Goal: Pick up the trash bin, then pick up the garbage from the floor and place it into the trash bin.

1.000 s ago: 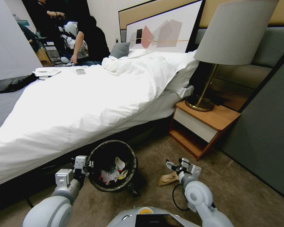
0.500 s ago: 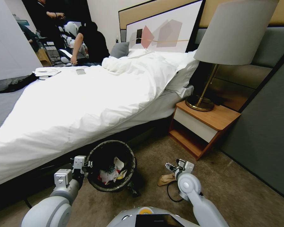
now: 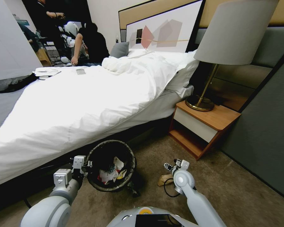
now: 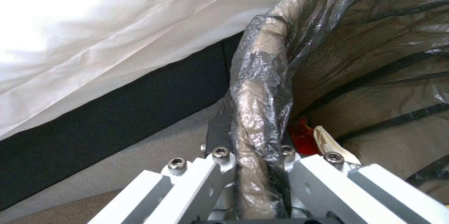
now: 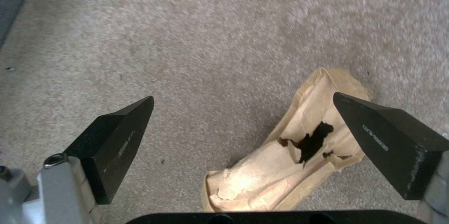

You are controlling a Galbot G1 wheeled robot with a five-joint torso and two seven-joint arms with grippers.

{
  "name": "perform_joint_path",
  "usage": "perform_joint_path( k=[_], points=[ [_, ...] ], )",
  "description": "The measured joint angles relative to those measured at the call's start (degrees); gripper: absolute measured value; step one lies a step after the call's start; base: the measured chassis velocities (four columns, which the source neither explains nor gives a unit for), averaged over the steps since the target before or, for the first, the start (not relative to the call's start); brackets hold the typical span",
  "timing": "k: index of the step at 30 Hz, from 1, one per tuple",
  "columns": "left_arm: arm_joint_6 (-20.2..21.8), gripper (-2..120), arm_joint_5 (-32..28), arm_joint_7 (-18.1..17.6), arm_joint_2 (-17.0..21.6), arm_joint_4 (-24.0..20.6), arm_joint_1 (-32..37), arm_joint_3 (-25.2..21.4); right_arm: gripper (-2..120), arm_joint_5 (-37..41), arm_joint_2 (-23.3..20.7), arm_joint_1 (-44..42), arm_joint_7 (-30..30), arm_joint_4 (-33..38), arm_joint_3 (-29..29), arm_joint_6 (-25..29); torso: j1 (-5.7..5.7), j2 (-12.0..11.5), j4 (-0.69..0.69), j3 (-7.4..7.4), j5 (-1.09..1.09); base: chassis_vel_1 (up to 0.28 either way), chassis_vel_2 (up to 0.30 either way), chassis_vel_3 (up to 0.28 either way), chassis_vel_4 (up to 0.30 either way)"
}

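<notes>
Your left gripper (image 4: pixel 255 168) clamps trash bin (image 3: pixel 112 165) rim at 9 o'clock; right gripper (image 5: pixel 243 111) gapes wide, empty, over tan scrap (image 5: pixel 285 150).

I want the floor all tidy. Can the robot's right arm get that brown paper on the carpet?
Probably yes. The right gripper hangs open just above the tan paper scrap with only bare carpet around it. The left gripper is busy clamping the trash bin rim.

One trash bin (image 3: pixel 112 186), one tan paper scrap (image 5: pixel 280 153), two hands.
</notes>
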Motion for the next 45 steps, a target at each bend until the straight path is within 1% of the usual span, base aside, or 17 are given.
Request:
perform_joint_path(
  k=[11,21,29,45],
  points=[
    [0.0,1,0.1,0.0,0.0,0.0,0.2,0.1,100,1.5,0.3,0.1,2.0,-2.0,0.5,0.0,0.00,0.0,0.00,0.00,0.00,0.000,0.000,0.000,0.000],
    [-0.1,1,0.2,0.0,0.1,0.0,0.3,0.2,100,1.6,0.4,-0.1,2.1,-2.5,0.7,0.0,0.00,0.0,0.00,0.00,0.01,0.000,0.000,0.000,0.000],
    [-0.1,1,0.3,0.0,0.3,0.0,0.4,0.3,100,2.8,1.0,1.1,2.0,-5.2,0.9,0.0,0.00,0.0,0.00,-0.01,0.00,0.000,0.000,0.000,0.000],
    [-0.1,1,0.1,0.1,0.6,0.0,0.3,-0.1,100,2.8,2.0,2.8,1.9,-10.3,1.3,0.0,0.00,0.0,0.00,-0.01,0.00,0.000,0.000,0.000,0.000]
  ],
)
